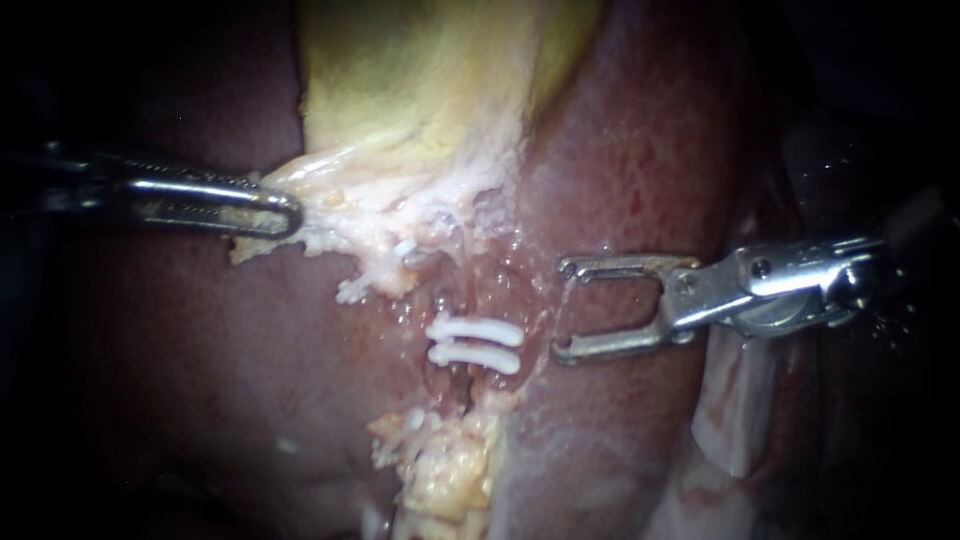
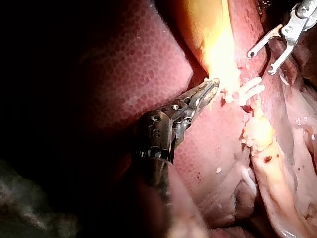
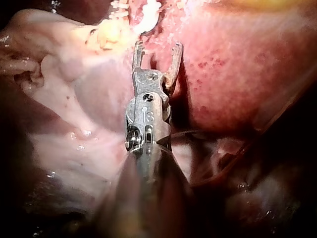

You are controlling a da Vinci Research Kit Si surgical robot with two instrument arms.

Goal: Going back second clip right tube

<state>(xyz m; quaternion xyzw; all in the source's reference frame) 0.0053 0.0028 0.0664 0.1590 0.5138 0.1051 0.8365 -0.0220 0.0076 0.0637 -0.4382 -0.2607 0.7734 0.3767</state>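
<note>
While my left instrument (image 1: 285, 212) grips pale tissue (image 1: 340, 200), my right instrument (image 1: 558, 310) holds its jaws open and empty, the two clips (image 1: 480, 331) crossing the tube (image 1: 470, 343) on the liver (image 1: 620, 180) just ahead of them.

only bare liver (image 1: 640, 170) lies between right tool (image 1: 559, 310) and clips (image 1: 476, 343).

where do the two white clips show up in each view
endoscope view: the white clips lie near the middle, just left of the right instrument, jaws open.
left wrist view: they sit between the left instrument, jaws shut on pale tissue, and the right instrument.
right wrist view: a white clip end shows just ahead of the right instrument.
shared landmark: the right instrument's open jaws, next to the clips in every view.
</note>
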